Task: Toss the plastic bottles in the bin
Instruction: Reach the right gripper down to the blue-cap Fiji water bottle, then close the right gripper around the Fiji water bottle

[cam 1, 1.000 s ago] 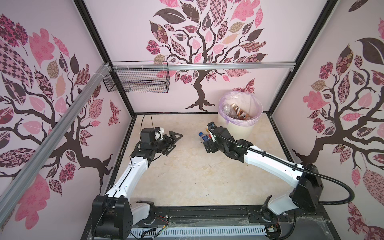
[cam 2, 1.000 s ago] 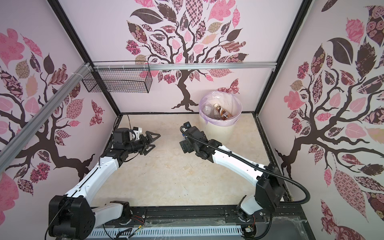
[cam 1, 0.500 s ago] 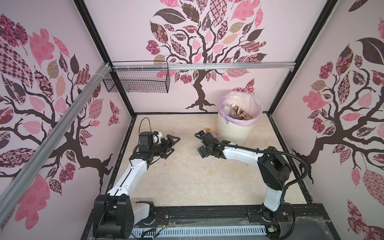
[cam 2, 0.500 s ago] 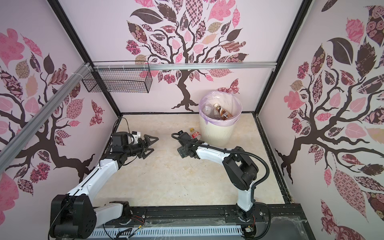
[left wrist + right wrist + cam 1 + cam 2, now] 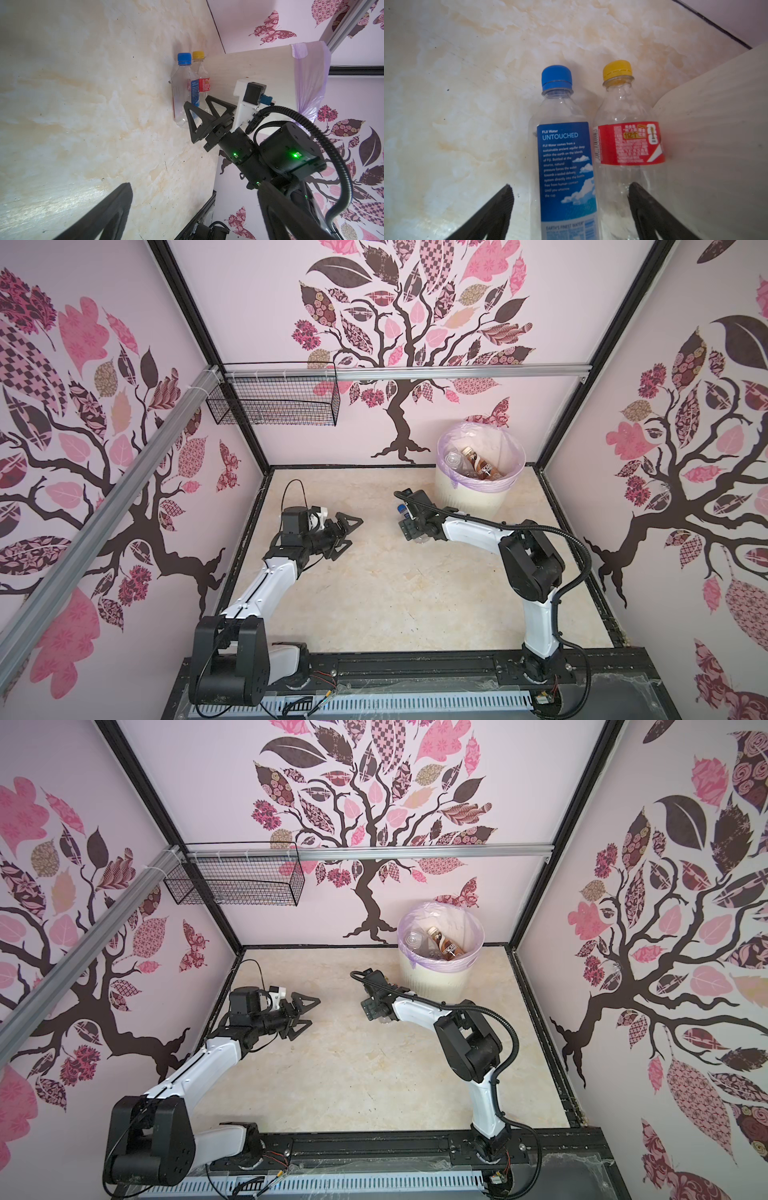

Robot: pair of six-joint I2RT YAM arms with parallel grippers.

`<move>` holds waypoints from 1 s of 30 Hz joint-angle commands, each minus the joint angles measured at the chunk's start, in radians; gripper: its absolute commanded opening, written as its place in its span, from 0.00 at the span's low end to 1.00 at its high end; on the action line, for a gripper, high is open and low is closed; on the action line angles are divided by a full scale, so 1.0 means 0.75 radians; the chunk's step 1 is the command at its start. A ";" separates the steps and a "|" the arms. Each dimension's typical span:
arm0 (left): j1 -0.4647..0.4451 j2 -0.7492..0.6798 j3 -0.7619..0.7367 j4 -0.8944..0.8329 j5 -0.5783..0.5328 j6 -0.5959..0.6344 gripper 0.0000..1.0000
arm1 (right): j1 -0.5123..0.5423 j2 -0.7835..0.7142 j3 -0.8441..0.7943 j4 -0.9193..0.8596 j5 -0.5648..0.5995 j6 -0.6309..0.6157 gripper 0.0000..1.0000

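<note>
Straddling clear blue-labelled plastic bottle [image 5: 564, 158] mid-frame near round cream ribbed bin [image 5: 469, 497], right gripper [image 5: 571, 186] wide apart, gripping nothing; left gripper [image 5: 354, 532] fully spread, empty, centre-left.

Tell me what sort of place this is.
Probably a staged robot test booth: tree-decal wall panels box in a marble-look floor, two white robot arms sit on a front rail, and a lined bin holds bottles.

Your bin [image 5: 432, 986] stands at the back with bottles [image 5: 446, 946] inside. Your right gripper [image 5: 374, 1013] hangs low beside it; your left gripper [image 5: 315, 1013], jaws spread, is well apart.
</note>
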 commanded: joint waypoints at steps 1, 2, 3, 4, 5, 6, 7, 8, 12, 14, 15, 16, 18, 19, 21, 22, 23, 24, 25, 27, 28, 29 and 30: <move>0.003 0.017 -0.021 0.052 0.028 0.001 0.98 | -0.002 0.070 0.047 -0.021 -0.026 -0.023 0.88; 0.004 0.017 -0.023 0.054 0.031 0.001 0.99 | -0.002 0.077 0.047 -0.021 -0.025 -0.027 0.87; 0.003 0.017 -0.025 0.056 0.032 0.002 0.99 | -0.002 0.083 0.043 -0.019 -0.018 -0.029 0.86; 0.003 0.018 -0.026 0.056 0.035 0.004 0.98 | -0.001 0.087 0.041 -0.021 -0.009 -0.032 0.86; 0.003 0.018 -0.028 0.053 0.036 0.006 0.99 | 0.000 0.091 0.037 -0.018 -0.007 -0.033 0.85; 0.003 0.018 -0.028 0.054 0.036 0.011 0.98 | -0.002 0.094 0.035 -0.016 -0.009 -0.035 0.85; 0.003 0.019 -0.028 0.053 0.034 0.012 0.98 | -0.003 0.095 0.032 -0.014 -0.008 -0.037 0.84; 0.003 0.019 -0.032 0.053 0.032 0.013 0.98 | -0.004 0.099 0.030 -0.014 -0.010 -0.037 0.83; 0.003 0.037 -0.030 0.055 0.034 0.014 0.98 | -0.004 0.101 0.020 -0.019 -0.018 -0.044 0.77; 0.003 0.035 -0.027 0.058 0.032 0.011 0.98 | -0.005 0.102 0.017 -0.021 -0.036 -0.046 0.74; 0.003 0.034 -0.026 0.055 0.032 0.013 0.98 | -0.004 0.103 0.014 -0.024 -0.047 -0.045 0.73; 0.004 0.031 -0.023 0.052 0.034 0.014 0.98 | -0.005 0.107 0.016 -0.031 -0.060 -0.043 0.72; 0.004 0.030 -0.024 0.047 0.032 0.015 0.98 | -0.005 0.106 0.011 -0.035 -0.079 -0.029 0.70; 0.003 0.029 -0.025 0.046 0.032 0.017 0.98 | -0.004 0.104 0.010 -0.040 -0.090 -0.022 0.69; 0.003 0.028 -0.026 0.048 0.032 0.017 0.98 | -0.001 0.102 0.005 -0.051 -0.117 -0.020 0.69; 0.003 0.026 -0.028 0.046 0.029 0.016 0.98 | 0.001 0.100 0.004 -0.058 -0.119 -0.017 0.69; 0.003 0.026 -0.028 0.046 0.030 0.015 0.98 | 0.002 0.099 0.003 -0.062 -0.119 -0.014 0.69; 0.003 0.022 -0.029 0.050 0.027 0.013 0.98 | 0.006 0.098 0.002 -0.067 -0.121 -0.015 0.68; 0.003 0.023 -0.032 0.050 0.028 0.010 0.99 | 0.008 0.096 0.000 -0.071 -0.122 -0.014 0.66; 0.003 0.020 -0.034 0.056 0.027 0.003 0.98 | 0.008 0.095 -0.001 -0.080 -0.122 -0.013 0.62; 0.003 0.017 -0.034 0.056 0.026 0.001 0.98 | 0.008 0.096 0.001 -0.089 -0.123 -0.009 0.60; 0.003 0.012 -0.035 0.054 0.029 0.001 0.98 | 0.011 0.094 0.004 -0.096 -0.123 -0.006 0.58; 0.003 0.008 -0.036 0.049 0.030 0.002 0.98 | 0.010 0.085 0.009 -0.107 -0.123 0.001 0.55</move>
